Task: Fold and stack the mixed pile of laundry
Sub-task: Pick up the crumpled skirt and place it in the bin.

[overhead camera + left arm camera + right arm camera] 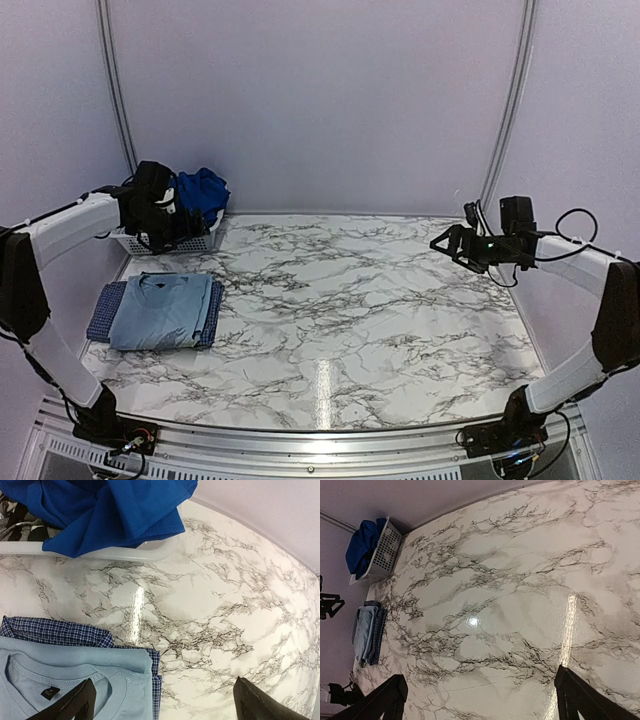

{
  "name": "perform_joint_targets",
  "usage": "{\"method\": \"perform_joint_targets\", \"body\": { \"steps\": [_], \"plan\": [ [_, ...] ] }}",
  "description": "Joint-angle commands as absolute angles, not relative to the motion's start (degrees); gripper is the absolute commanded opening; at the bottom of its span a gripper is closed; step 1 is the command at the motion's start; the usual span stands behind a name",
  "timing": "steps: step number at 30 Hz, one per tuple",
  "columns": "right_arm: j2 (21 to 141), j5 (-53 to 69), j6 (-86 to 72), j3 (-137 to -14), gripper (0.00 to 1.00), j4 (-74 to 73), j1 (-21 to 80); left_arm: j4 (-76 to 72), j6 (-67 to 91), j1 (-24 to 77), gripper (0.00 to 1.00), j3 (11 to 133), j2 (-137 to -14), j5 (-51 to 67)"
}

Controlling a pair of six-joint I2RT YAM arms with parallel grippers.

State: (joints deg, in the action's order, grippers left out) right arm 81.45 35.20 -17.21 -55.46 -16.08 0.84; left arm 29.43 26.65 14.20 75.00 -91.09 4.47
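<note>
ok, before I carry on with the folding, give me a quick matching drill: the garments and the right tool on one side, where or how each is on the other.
Column one:
1. royal-blue shirt
2. pale blue T-shirt
3. small-checked navy cloth
4. right tool

Column two:
a. flat on the table, under another garment
b. heaped in the white basket
c. open and empty above bare marble
d. folded, on top of the stack

Pairs: 1-b, 2-d, 3-a, 4-c.

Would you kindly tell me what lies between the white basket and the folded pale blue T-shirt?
Bare marble tabletop, then the edge of the navy checked cloth under the T-shirt; the left wrist view shows it.
</note>
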Motion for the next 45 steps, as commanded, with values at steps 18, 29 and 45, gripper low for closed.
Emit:
{"method": "perform_joint_targets", "body": {
  "steps": [18, 29, 45],
  "plan": [
    [78.18, 30.42, -20.11, -57.98, 0.99, -15.97, 0.62, 29.70, 25.80, 4.04, 0.99, 119.04, -115.51, 2.34],
    [80.55, 30.64, -21.04, -59.64, 0.99, -16.62, 0.64, 33.12, 24.09, 4.02, 0.99, 130.63, -133.82, -4.77],
    [80.42, 32.24, -19.86, -58.81, 0.99, -17.12, 0.62, 29.63, 20.99, 6.74, 0.00, 128.23, -119.76, 4.49]
  ]
}}
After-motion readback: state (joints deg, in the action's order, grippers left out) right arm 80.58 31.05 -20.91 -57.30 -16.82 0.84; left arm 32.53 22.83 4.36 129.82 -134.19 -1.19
